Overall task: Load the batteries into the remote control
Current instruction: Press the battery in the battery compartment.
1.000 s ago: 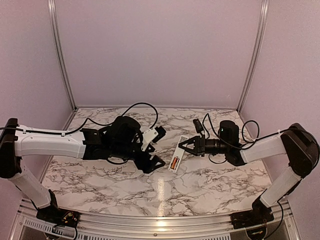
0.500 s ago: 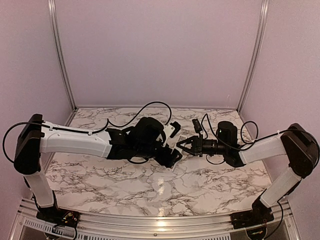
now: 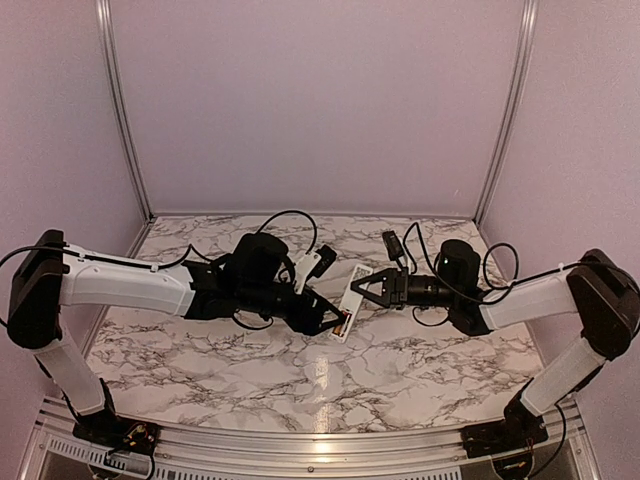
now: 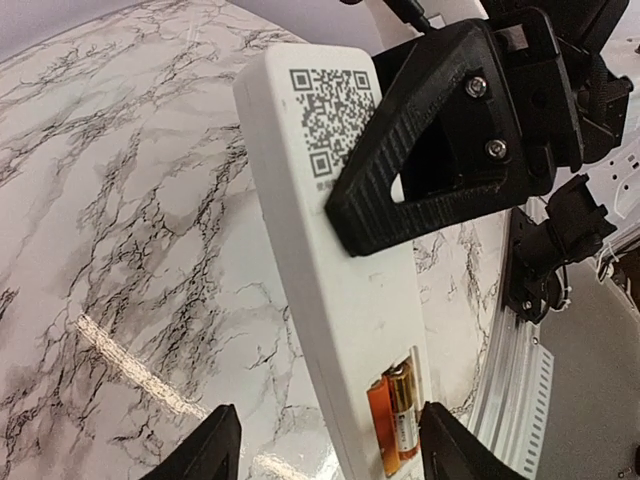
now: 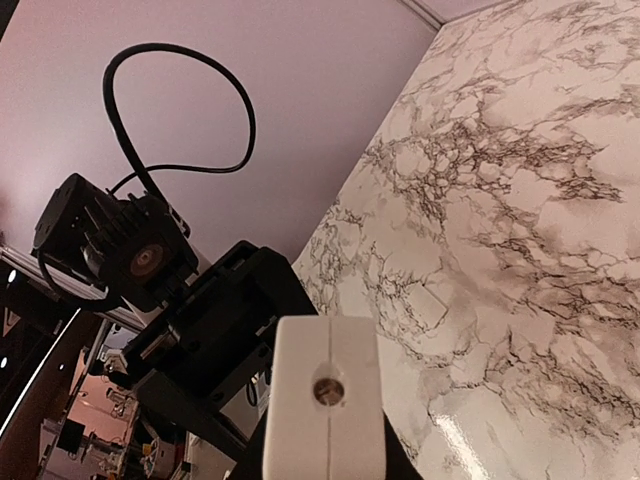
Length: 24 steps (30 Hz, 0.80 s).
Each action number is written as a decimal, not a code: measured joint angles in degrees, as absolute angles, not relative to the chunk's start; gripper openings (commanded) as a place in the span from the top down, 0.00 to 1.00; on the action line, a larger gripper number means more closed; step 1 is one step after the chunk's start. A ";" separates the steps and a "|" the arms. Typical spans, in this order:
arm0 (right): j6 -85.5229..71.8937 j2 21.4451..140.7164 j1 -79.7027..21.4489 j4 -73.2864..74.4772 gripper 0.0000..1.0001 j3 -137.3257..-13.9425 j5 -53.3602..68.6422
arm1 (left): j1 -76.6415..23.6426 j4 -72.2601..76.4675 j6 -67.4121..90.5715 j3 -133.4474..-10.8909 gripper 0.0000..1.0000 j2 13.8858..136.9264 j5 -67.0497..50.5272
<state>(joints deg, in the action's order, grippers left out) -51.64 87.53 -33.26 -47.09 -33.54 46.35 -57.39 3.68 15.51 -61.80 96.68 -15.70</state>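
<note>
The slim white rectangular plastic remote control [image 3: 347, 306] is at the middle of the marble-patterned desk [image 3: 400, 370]. Its long axis runs from far edge to near edge, leaning slightly left. The right gripper [image 3: 359, 288] pinches its far end. The left gripper [image 4: 330, 452] is spread wide, with a fingertip on either side of the near end. The left wrist view shows the open compartment [image 4: 398, 362] there, holding two copper-brown cylindrical batteries [image 4: 394, 420] side by side, and a QR code [image 4: 326, 110]. The right wrist view sees the remote end-on.
</note>
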 measured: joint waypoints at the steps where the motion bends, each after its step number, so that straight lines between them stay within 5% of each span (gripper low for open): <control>1: -51.64 87.39 -33.54 -47.29 1.00 -33.54 46.57 | -57.39 4.32 15.59 -61.80 0.39 96.68 -16.45; 24: -51.42 87.31 -35.00 -47.72 1.00 -33.63 47.46 | -57.04 6.00 17.52 -62.13 0.51 98.26 -20.56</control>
